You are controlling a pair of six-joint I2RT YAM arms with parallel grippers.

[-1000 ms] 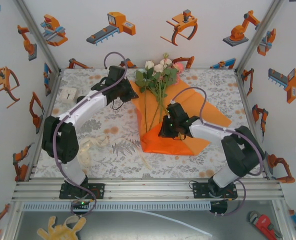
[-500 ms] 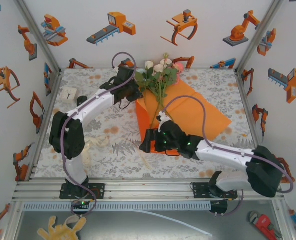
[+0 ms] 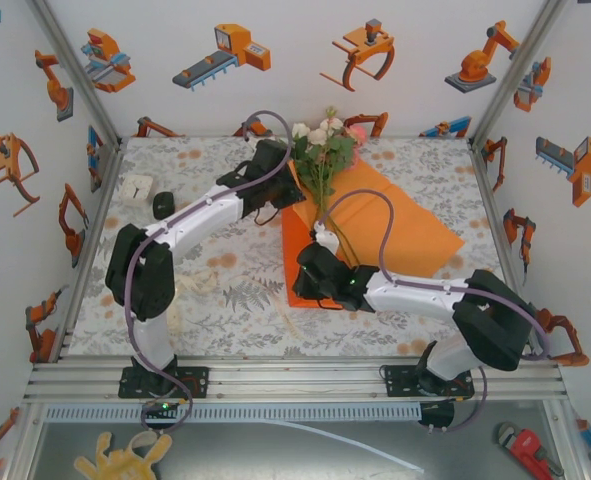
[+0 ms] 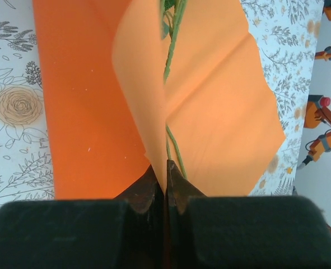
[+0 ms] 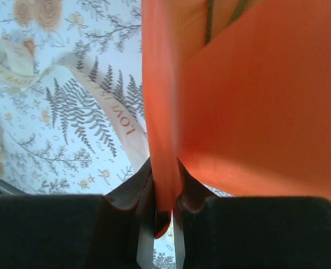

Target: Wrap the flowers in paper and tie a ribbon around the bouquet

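The flowers (image 3: 321,146) lie at the back of the table, their thin green stems (image 4: 175,147) running down onto the orange paper (image 3: 405,228). My left gripper (image 3: 281,196) sits just left of the blooms and is shut on the paper's raised left edge (image 4: 145,101); its fingertips (image 4: 179,182) pinch the sheet right beside the stems. My right gripper (image 3: 299,290) is at the paper's near left corner, shut on a folded orange edge (image 5: 164,140). The cream ribbon (image 5: 112,109), printed with letters, lies loose on the tablecloth just left of that corner (image 3: 187,287).
A small white block (image 3: 135,188) and a dark object (image 3: 163,204) rest at the back left of the floral tablecloth (image 3: 225,250). Printed walls close in the left, back and right sides. The aluminium rail (image 3: 295,378) marks the near edge.
My left gripper has carried the paper's left edge to the right. The right gripper has reached left and forward, opened, and closed on the paper's near left corner.
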